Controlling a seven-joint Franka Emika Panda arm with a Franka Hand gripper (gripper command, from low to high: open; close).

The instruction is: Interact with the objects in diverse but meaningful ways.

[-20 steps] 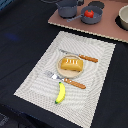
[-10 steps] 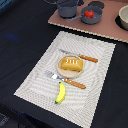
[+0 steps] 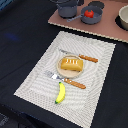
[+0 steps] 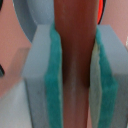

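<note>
In the wrist view my gripper (image 4: 75, 80) is shut on a reddish-brown handle (image 4: 75, 30), which runs lengthwise between the green pads (image 4: 52, 85). The arm does not appear in the exterior view. There, a scored orange-brown bread loaf (image 3: 71, 64) lies on the tan plate (image 3: 64, 73) in the middle of the striped placemat (image 3: 40, 80). A yellow banana (image 3: 60, 93) rests on the mat in front of the plate. A red tomato (image 3: 89, 14) sits in a dark bowl (image 3: 95, 18) at the back.
An orange-handled knife (image 3: 82, 57) lies behind the plate and an orange-handled fork (image 3: 70, 81) in front of it. On the pink mat (image 3: 100, 27) at the back stand a grey pot (image 3: 67, 7) and, at the exterior view's right, a pale bowl (image 3: 123, 17).
</note>
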